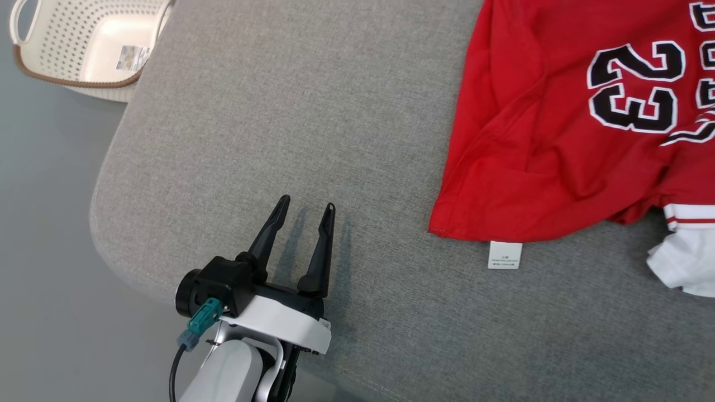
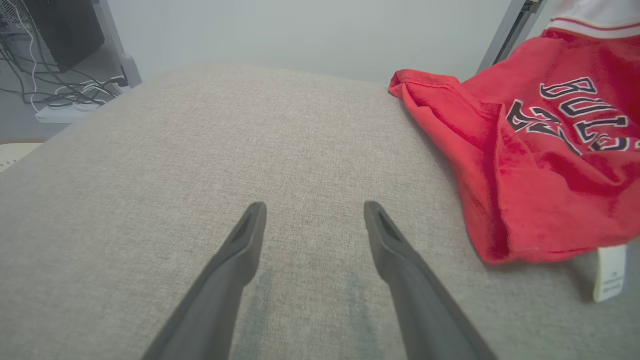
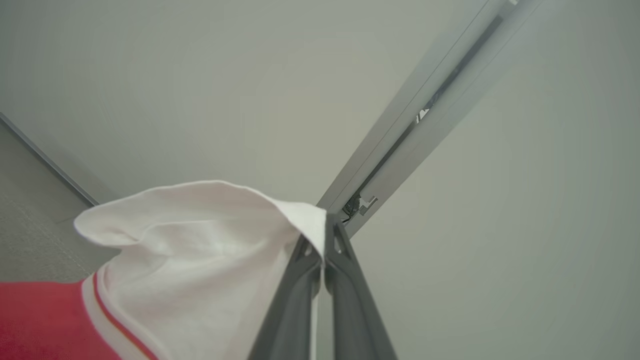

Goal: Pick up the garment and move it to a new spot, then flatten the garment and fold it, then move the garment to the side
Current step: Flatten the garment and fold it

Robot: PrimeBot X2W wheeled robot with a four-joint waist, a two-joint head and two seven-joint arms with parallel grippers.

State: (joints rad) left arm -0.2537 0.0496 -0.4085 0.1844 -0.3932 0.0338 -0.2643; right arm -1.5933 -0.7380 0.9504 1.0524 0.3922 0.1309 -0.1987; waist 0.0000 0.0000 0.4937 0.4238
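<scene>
The red jersey (image 1: 536, 139) lies crumpled on the right part of a grey cushion (image 1: 313, 100), its black-and-white 23 facing up and turned sideways in the head view. One hem corner reaches toward the cushion's middle, and a small white label (image 1: 505, 255) sticks out from under that hem onto the grey cloth. A white sleeve (image 1: 681, 268) with red-and-white trim shows at the jersey's lower right edge. In the right wrist view the right gripper (image 3: 326, 240) has its 2 fingers pressed tight together on a fold of that white sleeve cloth, which bulges out to the left of the fingers above a patch of red; behind it stand a pale wall and a slanted metal rail (image 3: 425, 105). The left gripper (image 1: 308, 202) sits low over the bare cushion near its front edge, well apart from the jersey, its 2 dark fingers spread wide with nothing between them and their shadows falling on the cloth beneath. A cream basket (image 1: 50, 39) with a brown rim stands on the grey floor (image 1: 44, 223) beyond the cushion's far left corner. The left wrist view shows tangled cables (image 2: 30, 75) and a white power strip (image 2: 60, 114) on the floor past the cushion.
</scene>
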